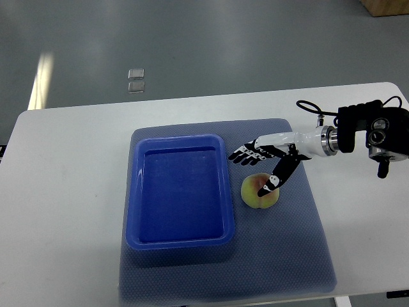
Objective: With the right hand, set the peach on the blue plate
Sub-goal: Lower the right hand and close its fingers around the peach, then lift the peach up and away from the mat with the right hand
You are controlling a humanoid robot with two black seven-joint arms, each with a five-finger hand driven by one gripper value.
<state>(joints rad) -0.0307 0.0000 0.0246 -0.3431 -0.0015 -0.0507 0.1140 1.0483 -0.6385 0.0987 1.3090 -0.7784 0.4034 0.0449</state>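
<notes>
Peach-handling takes place on a white bench [77, 192] carrying a grey mat [300, 256], and on that mat, to the left of the right hand [259, 163], sits the blue plate [182, 240], a deep rectangular tray with nothing in it. Just below the hand, beside the plate's right wall, the peach [255, 195] lies on the mat. The hand's fingers [243, 153] are spread apart and reach toward the plate, while its thumb tip touches the top of the peach without gripping it.

No text, label, brand, number or sign can be read anywhere here.
</notes>
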